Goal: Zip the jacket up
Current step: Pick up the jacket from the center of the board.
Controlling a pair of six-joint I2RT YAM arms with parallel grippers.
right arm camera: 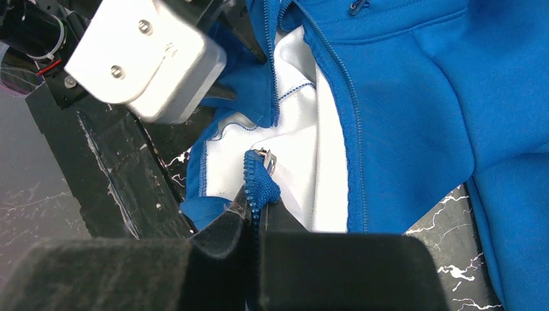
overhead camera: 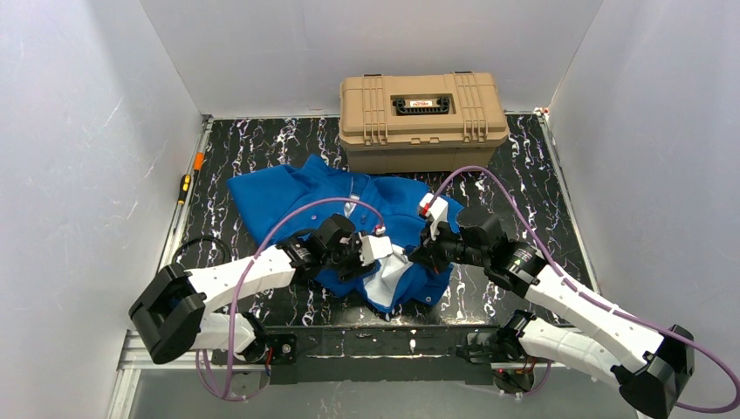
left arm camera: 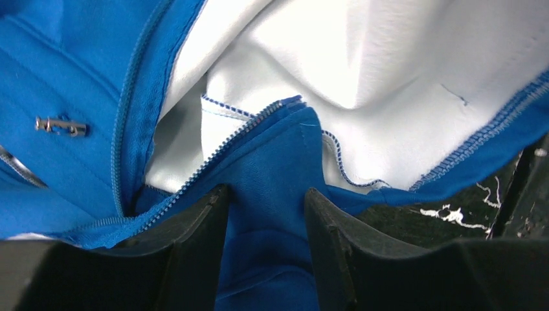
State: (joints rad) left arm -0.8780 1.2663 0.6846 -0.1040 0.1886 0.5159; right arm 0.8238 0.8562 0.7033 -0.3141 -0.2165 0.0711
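Jacket [overhead camera: 288,188] lies crumpled mid-bench [overhead camera: 262,140], near side of tan case [overhead camera: 423,118], front open, white lining showing. Your left gripper [left arm camera: 265,194] is open around fold of one front edge, zipper teeth [left arm camera: 246,126] running up from its fingers. Your right gripper [right arm camera: 254,217] is pinched tight on other zipper end, slider [right arm camera: 264,157] just above fingertips. Step in hand, I'd say: mating bottom ends. Ends near, not touching. Next you need left end brought across, lined up straight and fed into slider, with firm grips and taut fabric.
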